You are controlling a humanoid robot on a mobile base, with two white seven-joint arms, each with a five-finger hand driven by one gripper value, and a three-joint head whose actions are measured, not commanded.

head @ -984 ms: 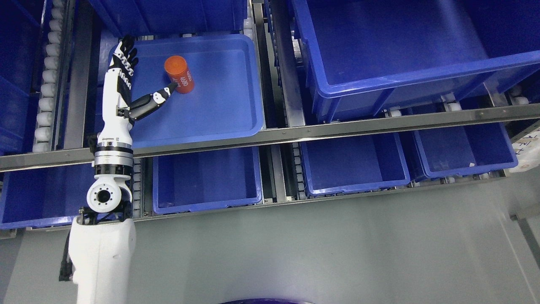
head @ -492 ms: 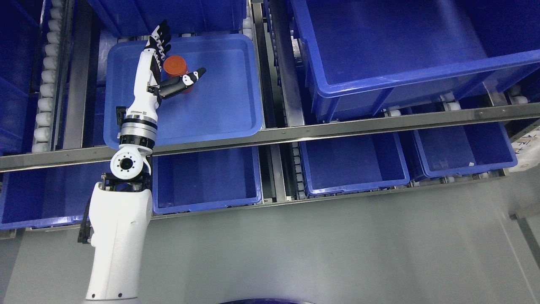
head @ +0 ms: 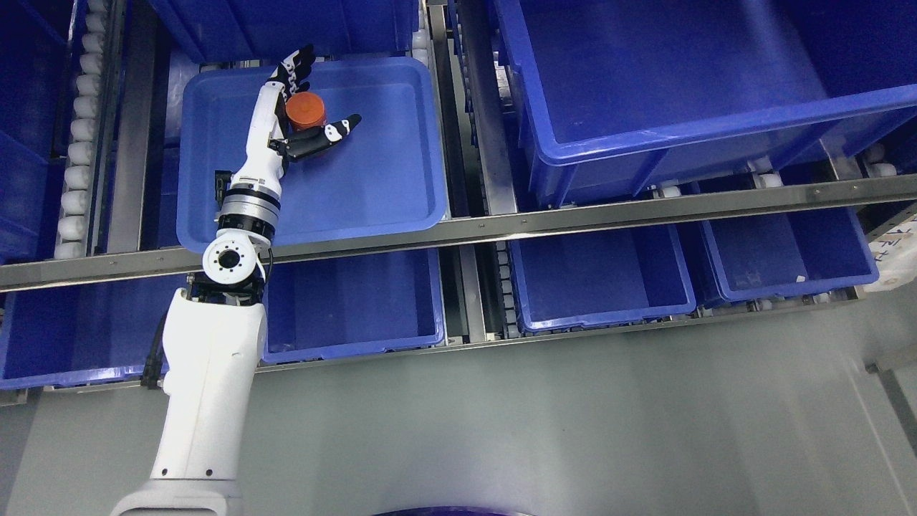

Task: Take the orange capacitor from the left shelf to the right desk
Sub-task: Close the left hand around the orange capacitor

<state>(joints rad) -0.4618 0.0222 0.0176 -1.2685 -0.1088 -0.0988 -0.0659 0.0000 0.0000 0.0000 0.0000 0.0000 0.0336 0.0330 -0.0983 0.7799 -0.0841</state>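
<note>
Since the earlier frame, left arm has swung further right and forward; the left robot hand now brackets the orange capacitor. Fingers extended past its far left side, thumb stretched out along its near right side, not yet clamped. Capacitor stands with its round orange top facing up, in the shallow blue tray on the left shelf.

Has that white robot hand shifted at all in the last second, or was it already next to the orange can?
Yes. The left hand has moved rightward across the blue tray, from near its left rim to around the orange capacitor.
</note>
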